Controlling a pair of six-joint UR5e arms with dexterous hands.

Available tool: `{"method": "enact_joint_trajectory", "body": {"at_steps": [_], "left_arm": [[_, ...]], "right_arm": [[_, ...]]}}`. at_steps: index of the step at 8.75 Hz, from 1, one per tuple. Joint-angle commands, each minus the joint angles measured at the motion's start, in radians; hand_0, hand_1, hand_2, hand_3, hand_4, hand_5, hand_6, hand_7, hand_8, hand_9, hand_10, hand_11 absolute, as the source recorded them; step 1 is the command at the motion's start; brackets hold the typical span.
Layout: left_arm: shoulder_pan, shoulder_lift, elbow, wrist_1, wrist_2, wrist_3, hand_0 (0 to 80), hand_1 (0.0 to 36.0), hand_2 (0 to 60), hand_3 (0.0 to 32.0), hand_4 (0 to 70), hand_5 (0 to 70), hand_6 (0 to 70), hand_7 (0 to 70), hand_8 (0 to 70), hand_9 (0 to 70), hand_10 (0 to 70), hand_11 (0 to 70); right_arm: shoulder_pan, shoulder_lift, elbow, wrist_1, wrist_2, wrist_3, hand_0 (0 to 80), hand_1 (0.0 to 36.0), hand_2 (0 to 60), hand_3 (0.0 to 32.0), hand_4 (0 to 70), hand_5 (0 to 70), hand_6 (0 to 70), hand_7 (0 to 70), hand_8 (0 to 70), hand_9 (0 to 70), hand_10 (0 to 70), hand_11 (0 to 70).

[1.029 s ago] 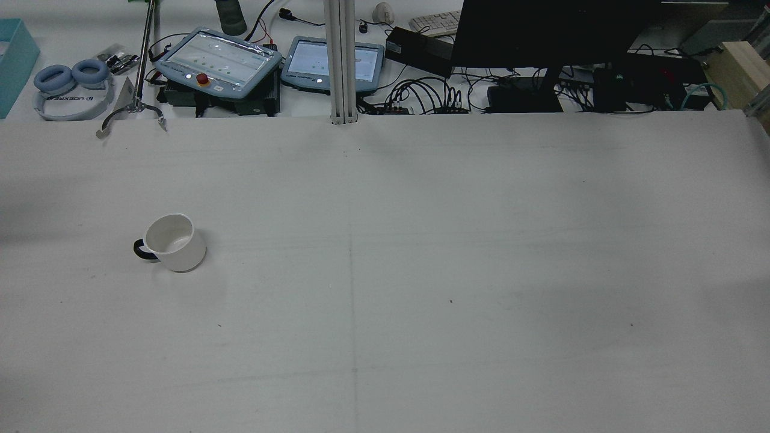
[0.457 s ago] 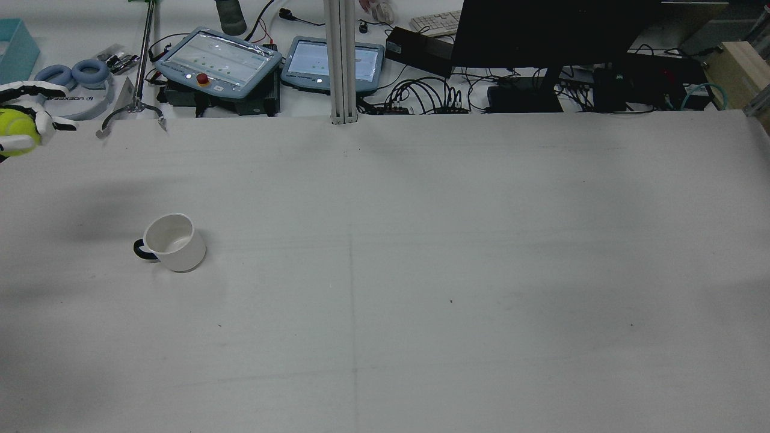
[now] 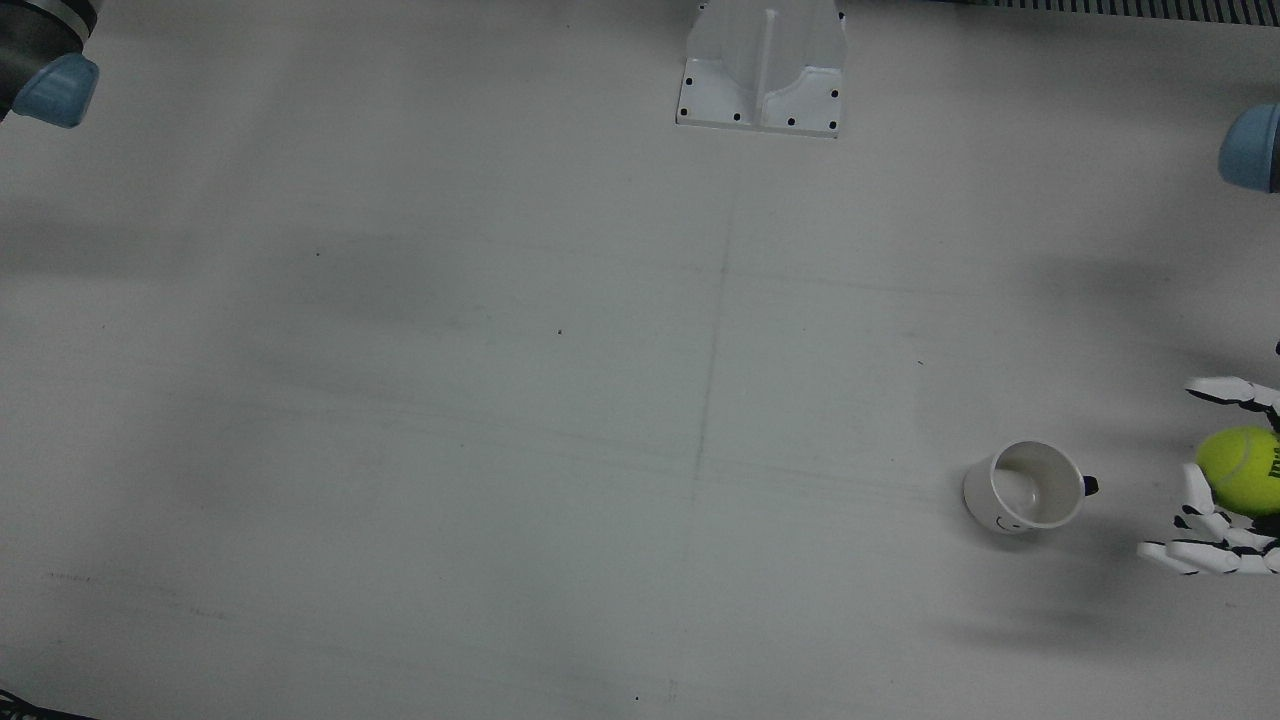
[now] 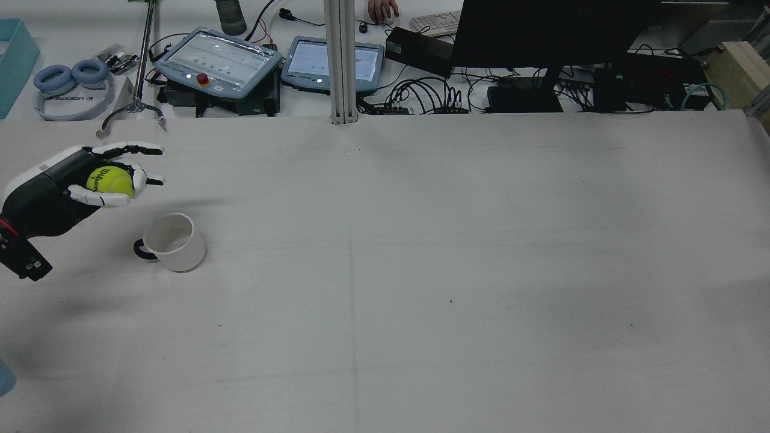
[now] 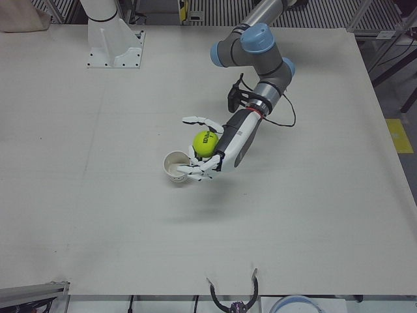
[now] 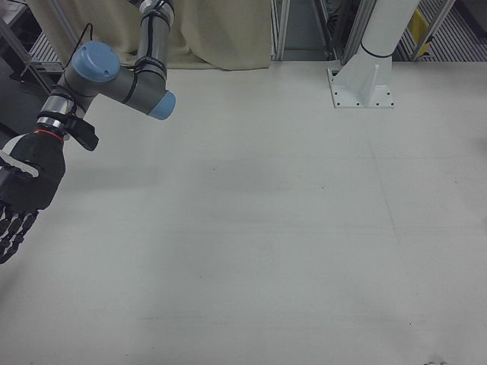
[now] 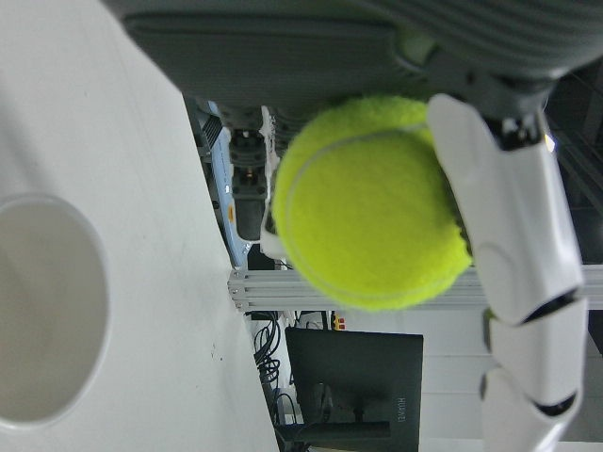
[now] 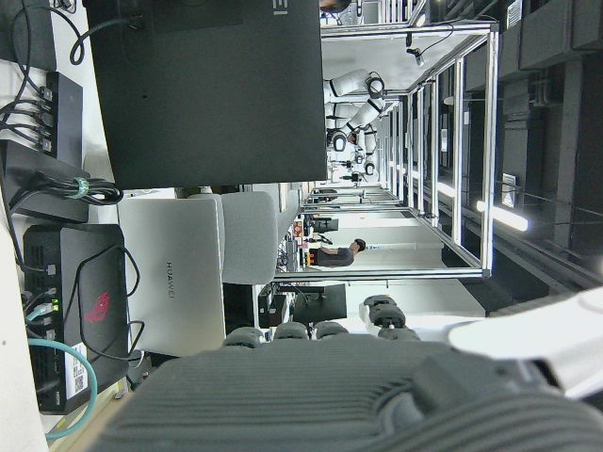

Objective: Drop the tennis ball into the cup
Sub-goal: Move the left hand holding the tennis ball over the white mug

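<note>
A white cup [image 4: 174,242] with a black handle stands upright and empty on the left half of the table. My left hand [image 4: 90,180] is shut on a yellow-green tennis ball [image 4: 109,181] and holds it above the table, just beyond and to the left of the cup. The front view shows the ball [image 3: 1240,470] to the right of the cup [image 3: 1025,487]. In the left-front view the ball [image 5: 206,143] hangs beside the cup's rim [image 5: 176,166]. The left hand view shows the ball [image 7: 372,202] beside the cup mouth [image 7: 47,311]. My right hand [image 6: 27,186] is empty, fingers extended, off the table's side.
Beyond the table's far edge lie two teach pendants [image 4: 219,60], blue headphones [image 4: 71,75], cables and a dark monitor [image 4: 541,30]. A white pedestal [image 3: 762,70] stands at the robot's side of the table.
My left hand has come in from the left edge of the rear view with the ball, moving right and down towards the cup. The cup has not moved.
</note>
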Motion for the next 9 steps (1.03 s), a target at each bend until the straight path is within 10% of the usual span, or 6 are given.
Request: {"method": "enact_joint_trajectory", "body": {"at_steps": [1,4,5,7,9], "left_arm": [[0.054,-0.08,0.09,-0.012,-0.016,0.0,50.7,11.7,20.3,0.0,28.2,21.9,70.0,70.0,49.7,64.5,19.9,29.6],[0.058,-0.082,0.161,-0.065,-0.017,0.003,50.1,11.4,23.0,0.0,28.6,22.3,70.0,70.0,48.7,63.2,19.2,28.6],[0.058,-0.082,0.193,-0.093,-0.017,-0.003,48.9,12.5,24.6,0.0,24.0,18.8,70.0,70.0,39.8,48.8,16.5,24.8],[0.06,-0.082,0.184,-0.092,-0.014,0.0,48.4,15.7,24.6,0.0,18.1,12.0,42.3,28.5,15.9,15.5,8.5,13.6],[0.078,-0.083,0.161,-0.077,-0.014,0.008,48.4,16.1,26.2,0.0,17.5,12.2,43.2,24.4,15.2,13.4,7.8,12.6]], "right_arm": [[0.0,-0.001,0.0,0.0,0.0,0.0,0.0,0.0,0.0,0.0,0.0,0.0,0.0,0.0,0.0,0.0,0.0,0.0],[0.0,0.001,0.0,0.0,0.0,0.0,0.0,0.0,0.0,0.0,0.0,0.0,0.0,0.0,0.0,0.0,0.0,0.0],[0.0,-0.001,0.0,0.0,0.001,0.0,0.0,0.0,0.0,0.0,0.0,0.0,0.0,0.0,0.0,0.0,0.0,0.0],[0.0,0.001,0.0,0.0,0.0,0.0,0.0,0.0,0.0,0.0,0.0,0.0,0.0,0.0,0.0,0.0,0.0,0.0],[0.0,0.001,0.0,0.0,-0.001,0.0,0.0,0.0,0.0,0.0,0.0,0.0,0.0,0.0,0.0,0.0,0.0,0.0]]}}
